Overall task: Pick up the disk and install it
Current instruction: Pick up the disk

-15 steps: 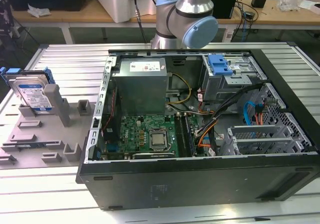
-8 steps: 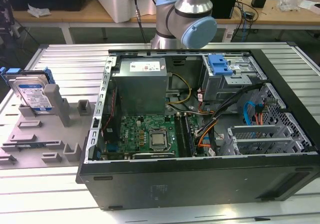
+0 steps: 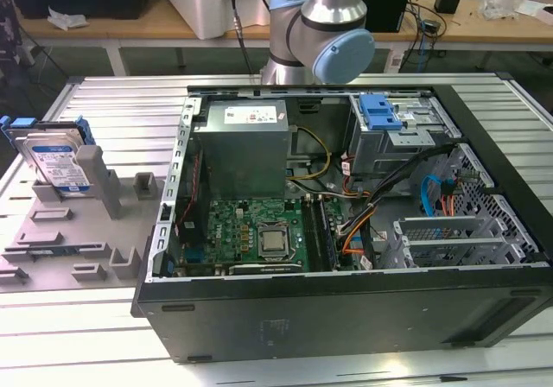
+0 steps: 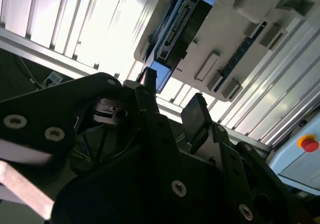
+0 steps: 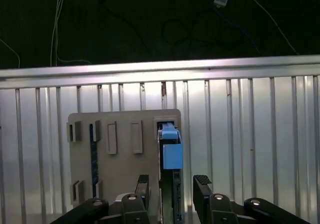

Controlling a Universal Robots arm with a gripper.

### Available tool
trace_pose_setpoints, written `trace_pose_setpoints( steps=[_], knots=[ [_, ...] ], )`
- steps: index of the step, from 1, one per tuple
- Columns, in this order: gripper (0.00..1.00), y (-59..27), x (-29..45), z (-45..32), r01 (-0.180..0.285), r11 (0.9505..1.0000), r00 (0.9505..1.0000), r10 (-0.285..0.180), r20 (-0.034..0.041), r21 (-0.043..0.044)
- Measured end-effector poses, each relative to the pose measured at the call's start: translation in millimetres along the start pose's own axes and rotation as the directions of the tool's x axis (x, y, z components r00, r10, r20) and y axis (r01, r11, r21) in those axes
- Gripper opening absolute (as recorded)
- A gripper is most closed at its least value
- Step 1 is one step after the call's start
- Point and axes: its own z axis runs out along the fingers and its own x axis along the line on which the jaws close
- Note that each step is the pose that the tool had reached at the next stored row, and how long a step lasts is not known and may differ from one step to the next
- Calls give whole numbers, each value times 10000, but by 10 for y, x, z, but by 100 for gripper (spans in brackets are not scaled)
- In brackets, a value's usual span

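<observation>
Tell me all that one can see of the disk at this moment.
The disk is a flat silver metal drive with a blue-and-white label and a blue plastic frame along its edges. It stands on edge in the grey holder at the exterior view's left, outside the computer case. Only the holder touches it; the open claw, seen in the first wrist view, is apart from it.

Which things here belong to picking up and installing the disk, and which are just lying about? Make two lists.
Belonging to the job:
disk, standing in the grey holder
gripper, open, holding nothing
computer case, lid off, likely the disk's destination

Lying about:
power-supply box
red button
white box
</observation>
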Motion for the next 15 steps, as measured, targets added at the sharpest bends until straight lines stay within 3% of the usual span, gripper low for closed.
trace_pose_setpoints(
  steps=[11,15],
  knots=[
    [48,21,-15,47,1069,9942,9943,-1069,-7,79],
    [48,21,-15,48,1105,9938,9939,-1105,-7,82]
  ],
)
